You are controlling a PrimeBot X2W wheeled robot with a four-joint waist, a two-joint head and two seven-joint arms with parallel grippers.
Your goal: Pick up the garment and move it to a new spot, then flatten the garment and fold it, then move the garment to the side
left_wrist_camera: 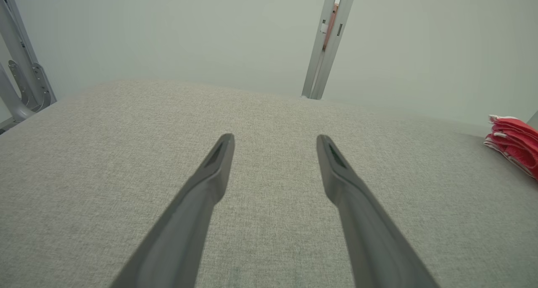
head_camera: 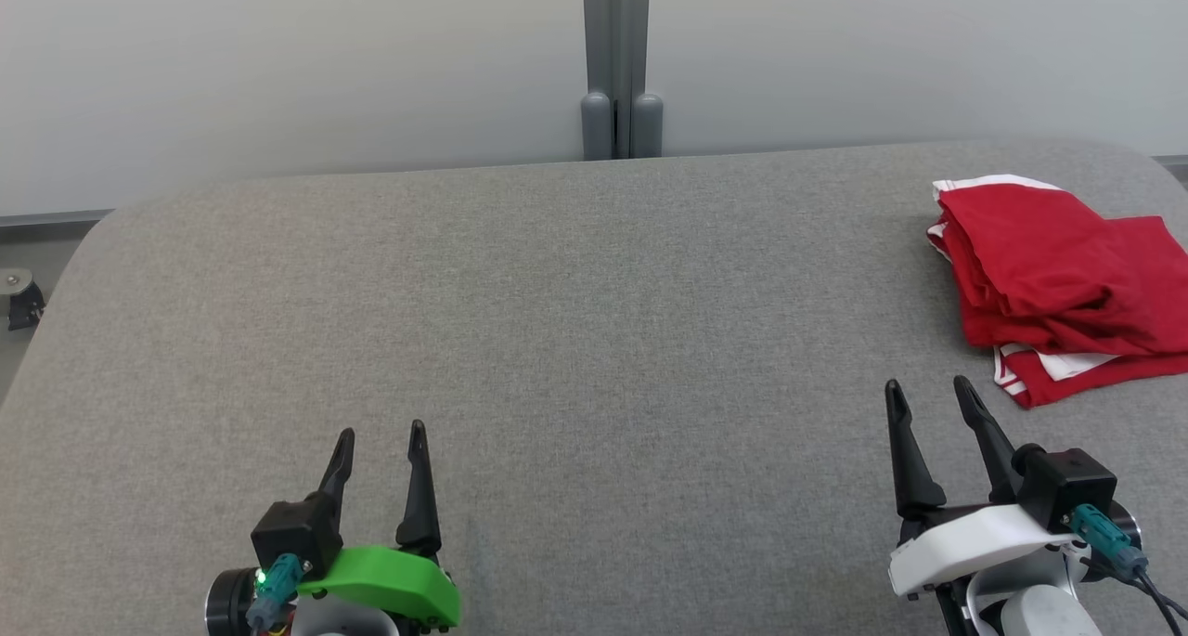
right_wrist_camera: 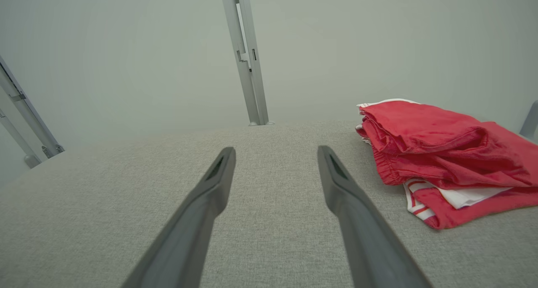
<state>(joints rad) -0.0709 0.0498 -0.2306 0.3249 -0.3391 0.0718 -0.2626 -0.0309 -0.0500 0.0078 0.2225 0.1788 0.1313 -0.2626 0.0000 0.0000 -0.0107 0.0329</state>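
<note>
A red garment (head_camera: 1058,283) with white trim lies folded in a loose stack at the far right of the grey padded table (head_camera: 557,320). In the right wrist view the garment (right_wrist_camera: 437,153) sits to the right of my fingers; in the left wrist view its edge (left_wrist_camera: 515,143) shows at the far right. My right gripper (head_camera: 930,393) stands open just in front of and left of the garment, apart from it, with nothing between its fingers. Near the front left of the table, my left gripper (head_camera: 382,435) is open and holds nothing.
A grey metal post (head_camera: 617,60) rises behind the table's far edge against a pale wall. The table's rounded left edge (head_camera: 56,283) borders a strip of floor with a small fixture (head_camera: 19,297). Another metal frame (left_wrist_camera: 21,73) stands at the left.
</note>
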